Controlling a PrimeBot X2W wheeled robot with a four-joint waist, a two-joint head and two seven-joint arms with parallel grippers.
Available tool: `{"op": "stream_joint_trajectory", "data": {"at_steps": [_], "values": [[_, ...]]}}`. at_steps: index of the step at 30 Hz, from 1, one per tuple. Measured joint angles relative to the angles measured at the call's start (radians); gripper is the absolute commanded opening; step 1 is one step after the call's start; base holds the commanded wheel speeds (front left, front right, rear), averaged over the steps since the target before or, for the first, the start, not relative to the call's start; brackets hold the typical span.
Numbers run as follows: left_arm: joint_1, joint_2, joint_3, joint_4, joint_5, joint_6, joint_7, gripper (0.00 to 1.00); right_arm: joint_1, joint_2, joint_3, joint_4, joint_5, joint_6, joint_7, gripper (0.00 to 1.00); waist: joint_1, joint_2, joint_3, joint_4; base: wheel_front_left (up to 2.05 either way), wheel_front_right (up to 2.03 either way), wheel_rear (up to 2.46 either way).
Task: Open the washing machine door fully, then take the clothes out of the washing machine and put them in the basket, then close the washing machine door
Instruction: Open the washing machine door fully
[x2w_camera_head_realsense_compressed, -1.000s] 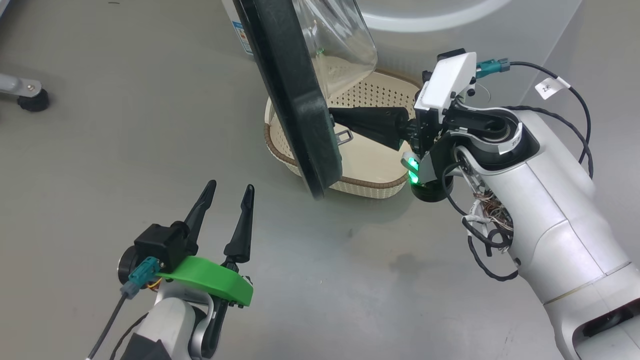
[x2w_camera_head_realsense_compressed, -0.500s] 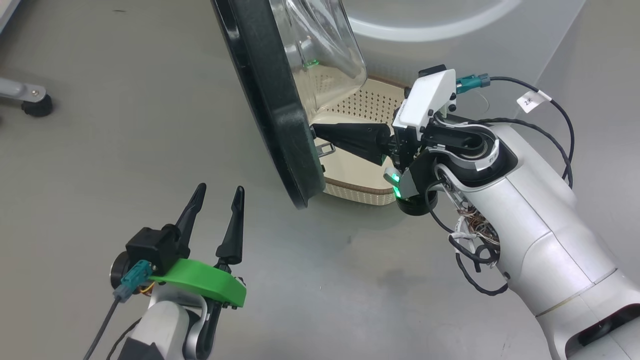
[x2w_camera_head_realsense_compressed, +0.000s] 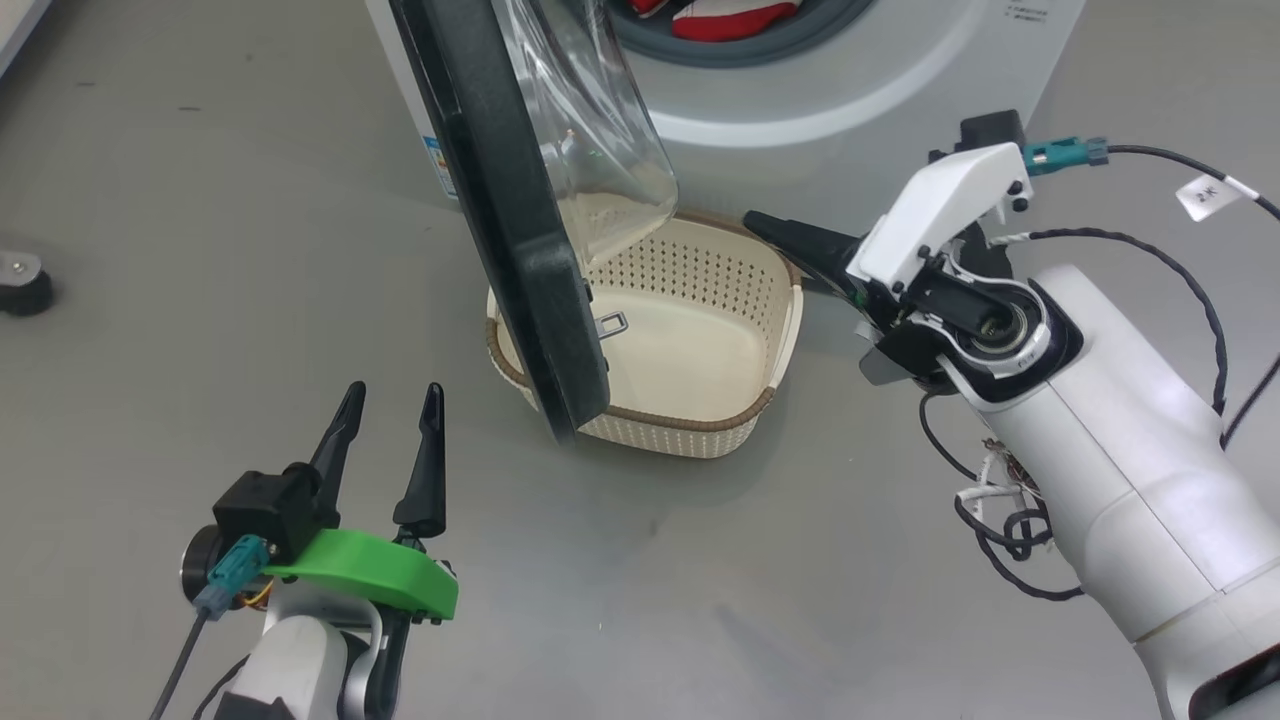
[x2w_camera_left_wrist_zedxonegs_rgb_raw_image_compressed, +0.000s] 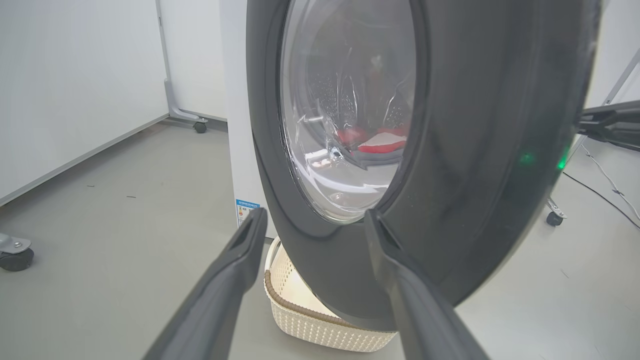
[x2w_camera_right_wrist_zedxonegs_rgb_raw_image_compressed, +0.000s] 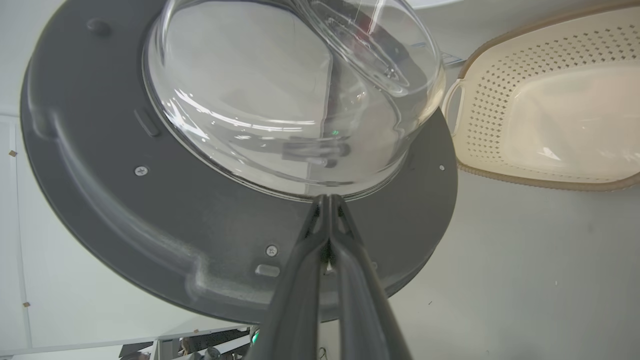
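Hovering beside the basket (x2w_camera_head_realsense_compressed: 690, 425), right gripper (x2w_camera_head_realsense_compressed: 752, 218) has fingers pressed together; left gripper (x2w_camera_head_realsense_compressed: 393, 392), lower left, fingers spread; washing machine door (x2w_camera_head_realsense_compressed: 520, 250) open.

Bright, even light; soft shadows

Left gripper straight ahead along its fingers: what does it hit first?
Probably the washing machine door: the left gripper aims at the lower part of its black outer rim. How far off it is remains unclear.
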Motion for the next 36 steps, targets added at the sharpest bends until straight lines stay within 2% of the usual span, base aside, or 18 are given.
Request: {"op": "stream_joint_trajectory", "data": {"at_steps": [4,5,9,12,16,21,32,36], "values": [[0.021,0.002,0.029,0.000,0.030,0.000,0.000,1.00,0.048,-0.018,0.029,-0.003,-0.072,0.035,-0.073,0.00,0.0000,0.0000,-0.031,-0.029,0.00,0.00,0.00],[0.021,0.002,0.029,0.000,0.030,0.000,0.000,1.00,0.048,-0.018,0.029,-0.003,-0.072,0.035,-0.073,0.00,0.0000,0.0000,-0.031,-0.029,0.00,0.00,0.00],[0.035,0.012,0.057,-0.001,0.039,0.000,0.000,1.00,0.072,-0.053,0.079,-0.015,-0.190,0.066,-0.151,0.00,0.0000,0.0000,-0.058,-0.065,0.00,0.00,0.00],[0.048,0.021,0.082,-0.002,0.043,0.000,0.000,1.00,0.093,-0.070,0.082,-0.031,-0.240,0.076,-0.222,0.00,0.0000,0.0000,-0.078,-0.093,0.00,0.00,0.00],[0.073,0.025,0.115,-0.007,0.044,0.003,0.000,1.00,0.109,-0.119,0.128,-0.050,-0.391,0.082,-0.334,0.00,-0.0001,0.0000,-0.102,-0.133,0.00,0.00,0.00],[0.086,0.025,0.142,-0.015,0.044,0.003,0.000,1.00,0.161,-0.154,0.149,-0.060,-0.495,0.081,-0.459,0.00,0.0000,0.0000,-0.126,-0.181,0.00,0.00,0.00],[0.117,0.024,0.154,-0.021,0.061,0.002,0.000,1.00,0.286,-0.210,0.163,-0.075,-0.649,-0.010,-0.699,0.00,-0.0001,0.0000,-0.173,-0.248,0.00,0.00,0.00],[0.126,0.024,0.155,-0.021,0.061,0.002,0.000,1.00,0.310,-0.243,0.179,-0.082,-0.742,-0.075,-0.713,0.00,-0.0001,0.0000,-0.183,-0.256,0.00,0.00,0.00]]}}
